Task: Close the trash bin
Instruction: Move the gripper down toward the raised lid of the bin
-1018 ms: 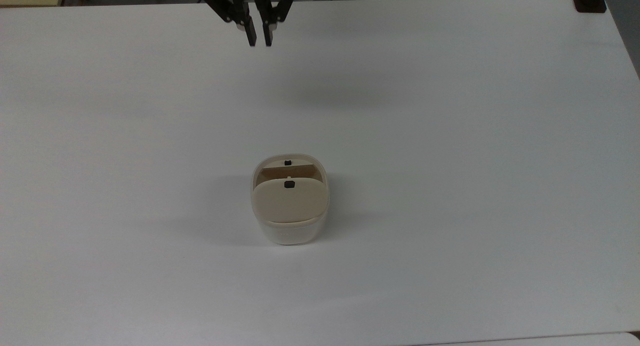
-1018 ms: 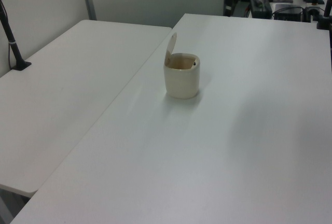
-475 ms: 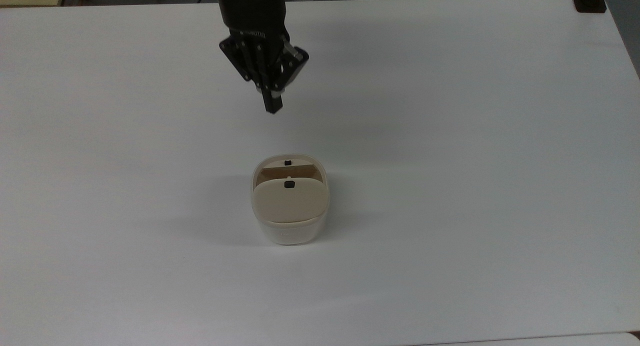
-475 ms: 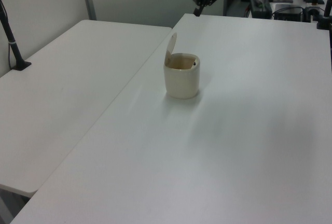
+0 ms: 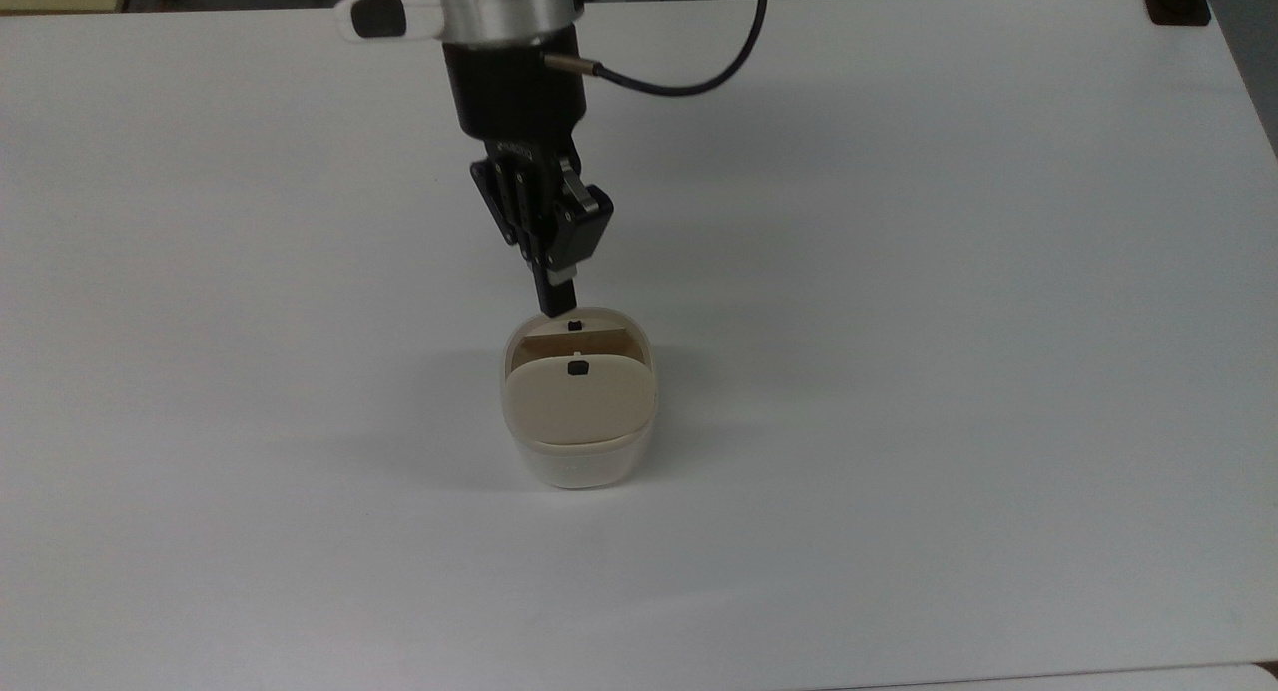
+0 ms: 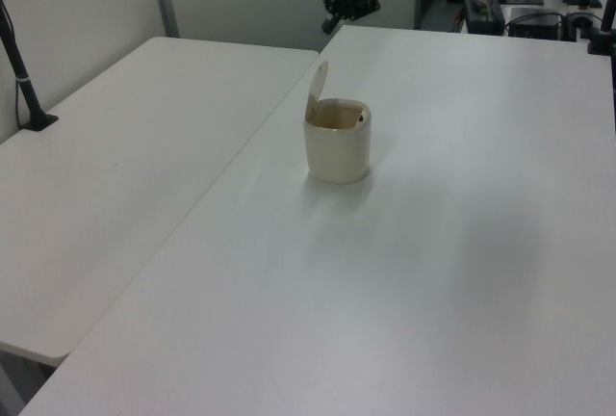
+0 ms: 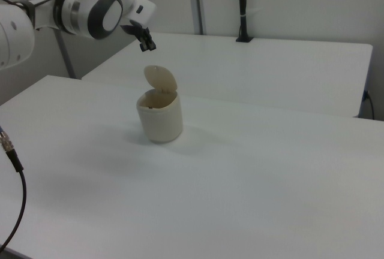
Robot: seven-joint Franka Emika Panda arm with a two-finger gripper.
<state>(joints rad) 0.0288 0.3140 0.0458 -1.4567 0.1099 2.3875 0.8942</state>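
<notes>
Bin (image 5: 577, 441) on the white table (image 5: 949, 322), near the middle of it in the top view, is not closed yet: its beige lid (image 6: 317, 89) stands raised on its hinge, close to upright in the left view and the right view, and the mouth of the cream body (image 7: 160, 117) is open beneath it. The small black mark (image 5: 577, 369) near the lid's free edge faces the top camera, and a second dark spot sits on the far rim. So, as I judge it, none of the closing itself is done; only the approach is under way. What is left is to bring the tool against the raised lid and swing it down over the opening until it lies flat on the rim. The gripper (image 5: 555, 300) hangs in the air above the bin, clear of it: in the right view it (image 7: 146, 45) is higher than the lid's top edge and toward the right view's left of it, and in the left view it (image 6: 330, 25) is well above the lid. Its two fingers (image 5: 548, 290) appear pressed together with no visible gap, and they hold nothing and touch nothing. A push with the closed tips looks enough for this light lid.
</notes>
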